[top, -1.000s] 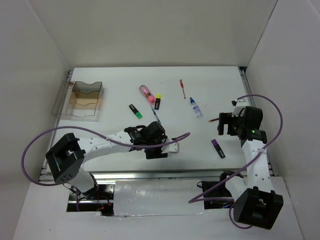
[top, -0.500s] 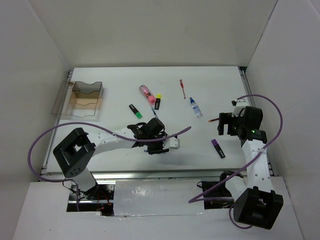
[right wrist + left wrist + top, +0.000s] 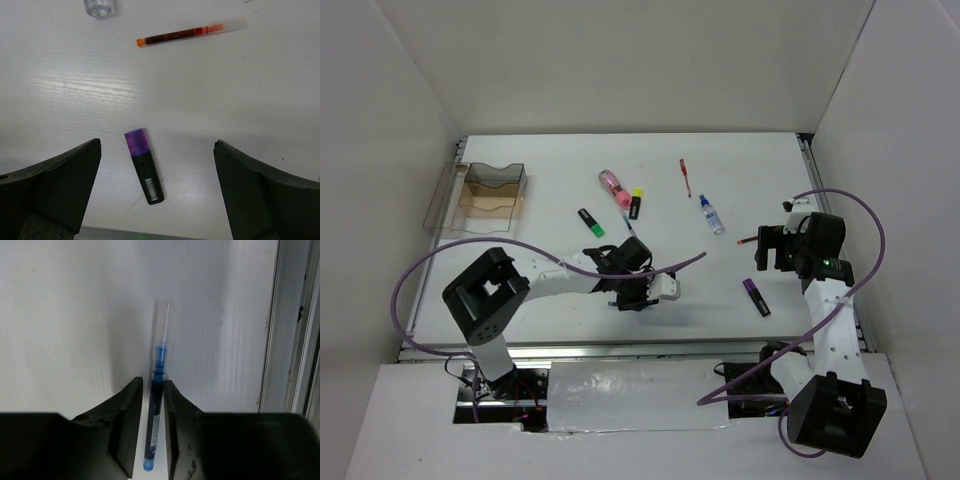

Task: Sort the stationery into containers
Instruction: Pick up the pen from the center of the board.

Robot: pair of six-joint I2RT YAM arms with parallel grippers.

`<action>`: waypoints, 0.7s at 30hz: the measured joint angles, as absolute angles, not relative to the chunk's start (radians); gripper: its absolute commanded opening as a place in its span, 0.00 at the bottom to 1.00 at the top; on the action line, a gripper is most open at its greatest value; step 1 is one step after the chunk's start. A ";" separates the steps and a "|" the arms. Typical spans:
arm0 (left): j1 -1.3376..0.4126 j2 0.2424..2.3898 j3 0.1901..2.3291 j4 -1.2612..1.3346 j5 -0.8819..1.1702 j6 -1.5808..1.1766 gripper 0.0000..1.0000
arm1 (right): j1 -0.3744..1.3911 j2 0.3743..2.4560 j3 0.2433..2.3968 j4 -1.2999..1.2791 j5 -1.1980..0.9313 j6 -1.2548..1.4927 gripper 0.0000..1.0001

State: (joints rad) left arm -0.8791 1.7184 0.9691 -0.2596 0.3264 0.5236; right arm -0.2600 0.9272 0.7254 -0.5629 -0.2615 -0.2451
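Note:
My left gripper (image 3: 625, 296) is closing on a thin blue pen (image 3: 154, 415), which runs lengthwise between the fingers just above the white table. My right gripper (image 3: 156, 146) is open and empty, high over a black highlighter with a purple end (image 3: 146, 175), also seen in the top view (image 3: 756, 297). A thin red pen (image 3: 180, 34) lies beyond it. The clear box with a tan bottom (image 3: 490, 198) stands at the far left. A pink tube (image 3: 612, 185), a yellow-ended highlighter (image 3: 636, 203), a green-ended highlighter (image 3: 591, 222) and a blue-capped bottle (image 3: 711, 215) lie mid-table.
A second red pen (image 3: 685, 177) lies near the back. A thin dark pen (image 3: 628, 228) lies below the yellow-ended highlighter. White walls enclose the table on three sides. A metal rail (image 3: 290, 340) runs along the table's edge beside my left gripper.
My left arm has swung its elbow to the right while the gripper stayed near the table's front middle, turning slightly. The right arm has not moved.

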 measured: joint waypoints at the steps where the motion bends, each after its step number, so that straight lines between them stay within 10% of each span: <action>1: -0.879 1.734 0.987 -0.267 0.328 0.525 0.33 | -0.260 0.927 0.725 -0.563 -0.262 -0.245 1.00; 10: -0.884 1.770 1.040 -0.286 0.295 0.516 0.00 | -0.260 0.927 0.725 -0.563 -0.262 -0.249 1.00; 21: -0.564 1.681 1.275 -0.494 0.271 0.280 0.00 | -0.262 0.920 0.725 -0.563 -0.268 -0.253 1.00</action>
State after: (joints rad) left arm -0.5644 1.6806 1.2747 -0.4942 0.2707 0.2802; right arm -0.2623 0.9199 0.7254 -0.5632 -0.2676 -0.2527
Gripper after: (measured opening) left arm 0.237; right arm 0.998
